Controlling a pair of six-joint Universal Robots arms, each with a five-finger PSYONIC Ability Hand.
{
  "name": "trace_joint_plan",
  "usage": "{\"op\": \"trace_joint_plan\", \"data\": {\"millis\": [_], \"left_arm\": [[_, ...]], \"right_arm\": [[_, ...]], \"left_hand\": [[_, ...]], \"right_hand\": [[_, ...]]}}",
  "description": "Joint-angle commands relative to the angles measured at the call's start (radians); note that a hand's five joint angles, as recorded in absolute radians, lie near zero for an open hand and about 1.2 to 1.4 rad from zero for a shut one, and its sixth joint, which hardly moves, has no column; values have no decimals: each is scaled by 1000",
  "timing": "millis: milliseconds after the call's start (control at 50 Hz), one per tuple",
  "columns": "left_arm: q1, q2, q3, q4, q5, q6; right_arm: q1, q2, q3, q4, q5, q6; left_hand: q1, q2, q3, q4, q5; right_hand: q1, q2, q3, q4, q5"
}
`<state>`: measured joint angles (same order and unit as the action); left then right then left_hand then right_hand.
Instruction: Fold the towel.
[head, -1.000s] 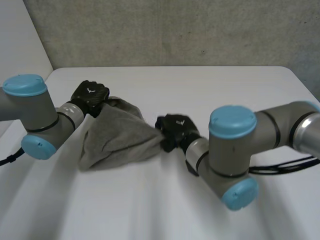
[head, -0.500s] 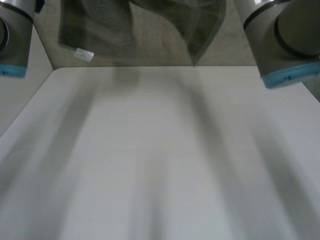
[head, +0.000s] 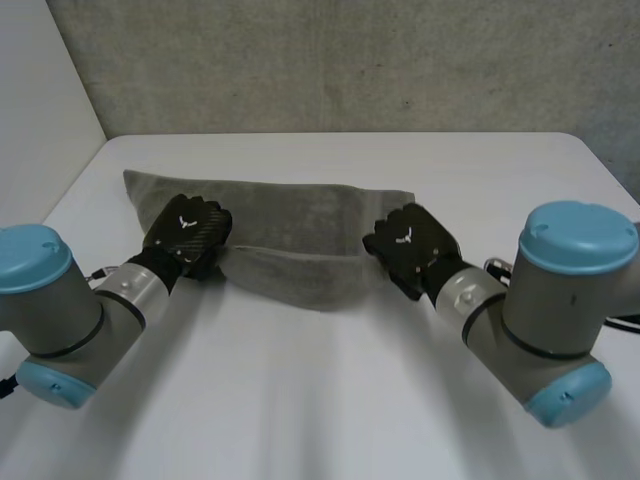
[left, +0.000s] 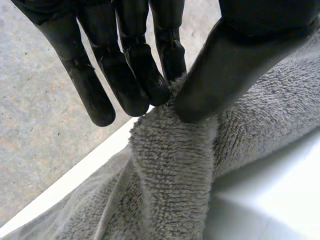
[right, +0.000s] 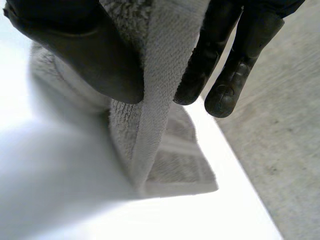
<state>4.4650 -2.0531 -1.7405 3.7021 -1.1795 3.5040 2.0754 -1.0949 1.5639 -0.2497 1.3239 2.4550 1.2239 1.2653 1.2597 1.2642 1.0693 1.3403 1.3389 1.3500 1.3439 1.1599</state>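
The grey towel (head: 290, 212) lies stretched sideways across the white table (head: 320, 400), with a flap folded over its near side. My left hand (head: 187, 235) rests at the towel's near-left edge. In the left wrist view that hand (left: 125, 65) pinches a ridge of the towel (left: 170, 175) between thumb and fingers. My right hand (head: 410, 248) sits at the near-right end. In the right wrist view this hand (right: 85, 50) holds the hemmed edge of the towel (right: 160, 90) between thumb and fingers, and a towel corner lies flat on the table below.
The table's far edge runs just behind the towel, below a grey wall (head: 350, 60). Both grey arms with light-blue caps come in low over the table's near half.
A second ago the towel lay bunched between the hands. It was then lifted high, and now lies spread long across the table with both hands down at its near side.
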Motion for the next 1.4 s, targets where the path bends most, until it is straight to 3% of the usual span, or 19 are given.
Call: {"op": "trace_joint_plan", "data": {"millis": [20, 180, 340, 440, 740, 840, 1040, 1400], "left_arm": [[3, 34, -1, 2, -15, 10], [-15, 39, -17, 7, -107, 9], [-23, 22, -63, 1, -112, 12], [-23, 39, -99, -4, -112, 12], [-21, 77, -165, 13, -108, 20], [-21, 56, -148, 22, -108, 27], [-4, -19, -129, 193, -111, 26], [-18, -160, -16, 202, -126, 24]], "right_arm": [[-23, -68, 76, 12, 14, -4], [-117, -138, 196, 17, 18, 4], [-325, -194, 298, 27, 3, 15], [-360, -186, 324, 17, -9, 16], [-390, -183, 349, -33, -46, 15], [-406, -183, 351, -36, -48, 15], [-455, -181, 346, -42, -49, 15], [-448, -171, 354, -42, -51, 16]], "left_hand": [[-250, -291, -286, -290, -270], [-376, -417, -412, -416, -396], [-397, -438, -433, -437, -417], [-432, -473, -468, -472, -452], [-535, -576, -571, -575, -555], [-617, -658, -653, -657, -637], [-623, -664, -659, -663, -643], [-608, -650, -644, -648, -628]], "right_hand": [[56, 57, 46, 52, 62], [56, 57, 46, 52, 62], [56, 57, 46, 52, 62], [56, 57, 46, 52, 62], [56, 57, 46, 52, 62], [56, 57, 46, 52, 62], [56, 57, 46, 52, 62], [56, 57, 46, 52, 62]]}}
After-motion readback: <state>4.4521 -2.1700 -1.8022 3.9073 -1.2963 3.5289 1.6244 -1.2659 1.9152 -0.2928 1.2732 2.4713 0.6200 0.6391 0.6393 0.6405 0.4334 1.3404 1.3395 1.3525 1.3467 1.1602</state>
